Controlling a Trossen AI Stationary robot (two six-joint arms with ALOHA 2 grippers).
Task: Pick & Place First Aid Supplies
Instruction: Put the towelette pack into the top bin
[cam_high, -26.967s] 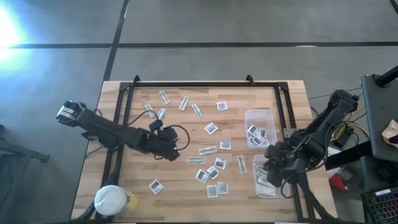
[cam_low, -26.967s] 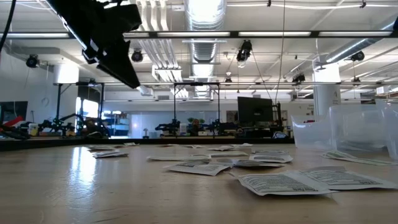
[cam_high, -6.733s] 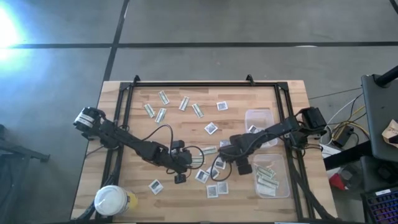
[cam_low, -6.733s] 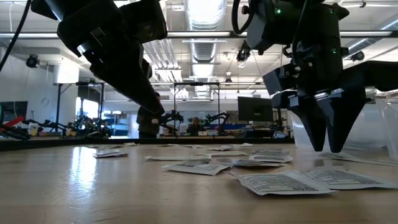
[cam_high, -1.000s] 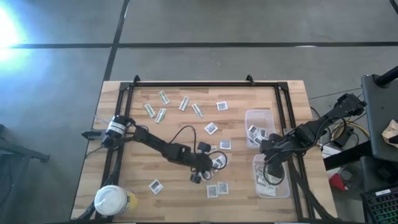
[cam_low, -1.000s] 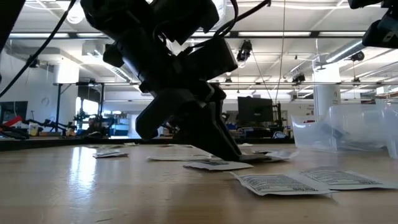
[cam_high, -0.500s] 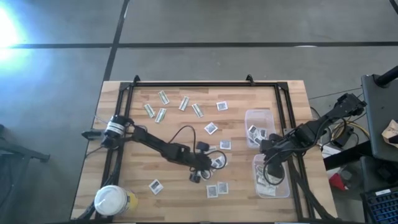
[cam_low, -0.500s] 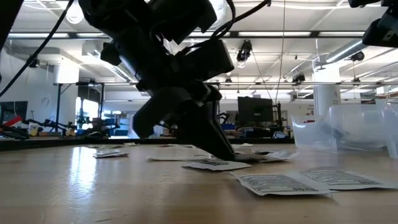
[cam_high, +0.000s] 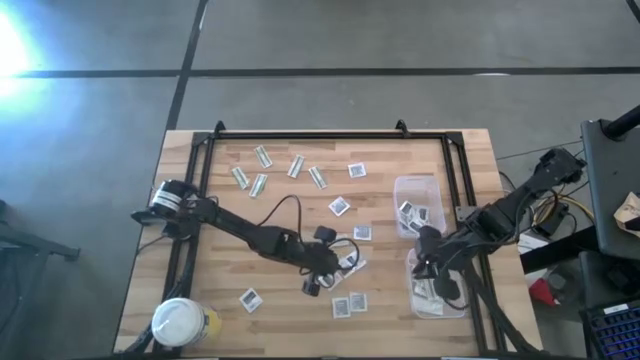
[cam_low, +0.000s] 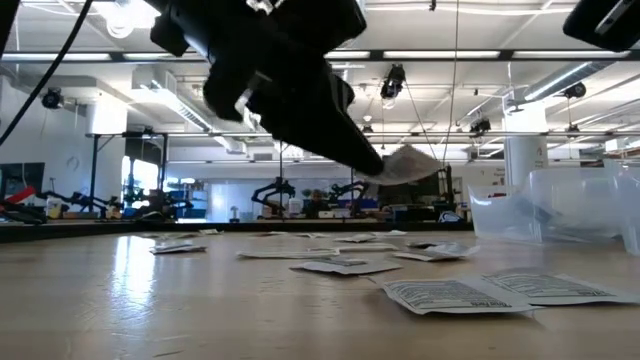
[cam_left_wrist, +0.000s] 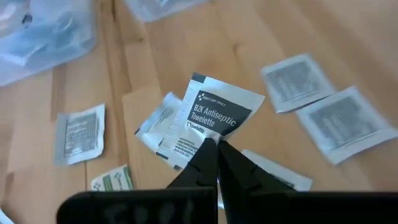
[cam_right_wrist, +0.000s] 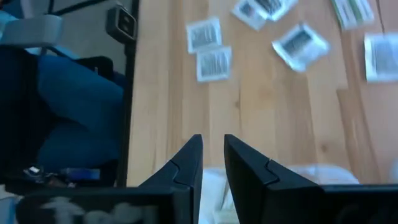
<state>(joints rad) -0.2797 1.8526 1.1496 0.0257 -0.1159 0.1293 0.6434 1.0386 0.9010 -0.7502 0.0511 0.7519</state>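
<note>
Antiseptic packet (cam_left_wrist: 214, 115) pinched at its edge by left gripper (cam_left_wrist: 217, 149), lifted clear of wood table (cam_left_wrist: 323, 37), other packets (cam_left_wrist: 79, 133) scattered below; white square, dark print. Right gripper (cam_right_wrist: 213, 155) over tub (cam_high: 437, 285), fingers slightly apart, empty. Workshop beyond, ceiling lights

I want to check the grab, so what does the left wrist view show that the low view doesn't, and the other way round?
Left wrist only: the print on the held antiseptic packet, pinched at its edge by the shut left claw, plus a green-and-white strip lying on the table.

Low only: the packet is lifted well clear of the tabletop, and the clear tubs stand at the far right.

Both: one white packet in the left claw, with loose packets lying on the wood.
</note>
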